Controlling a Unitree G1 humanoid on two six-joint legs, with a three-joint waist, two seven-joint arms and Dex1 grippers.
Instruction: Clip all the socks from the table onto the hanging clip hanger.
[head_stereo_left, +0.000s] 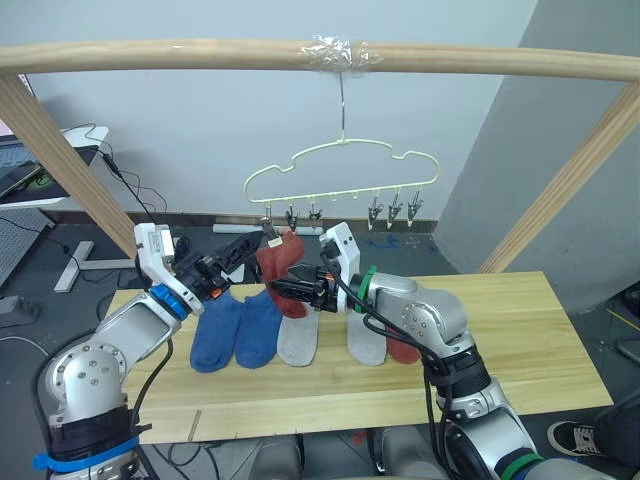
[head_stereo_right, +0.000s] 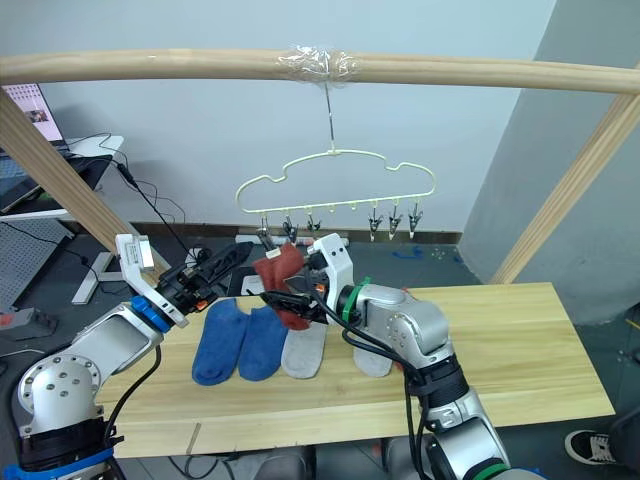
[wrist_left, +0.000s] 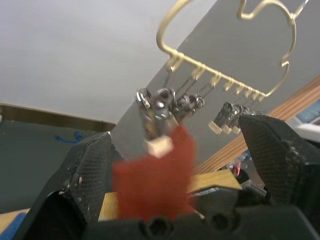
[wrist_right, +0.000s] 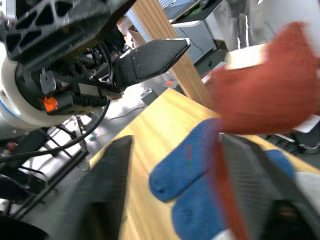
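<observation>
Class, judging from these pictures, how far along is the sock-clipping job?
Done: one rust-red sock hangs from the clip hanger. In hand: both grippers, left and right, sit open beside it. Left: two blue socks, two grey socks and another rust-red sock lie on the table.

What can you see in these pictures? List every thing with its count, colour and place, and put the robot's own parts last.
rust-red sock: one, hanging at the hanger's leftmost clip.
second rust-red sock: one, on the table, mostly hidden.
blue socks: two, side by side on the table.
grey socks: two, on the table.
clip hanger: one, pale yellow-green, hooked on the pole.
wooden pole: one, overhead.
table: one, light wood.
left gripper: black, open around the hanging sock.
right gripper: black, at that sock's lower end.
</observation>
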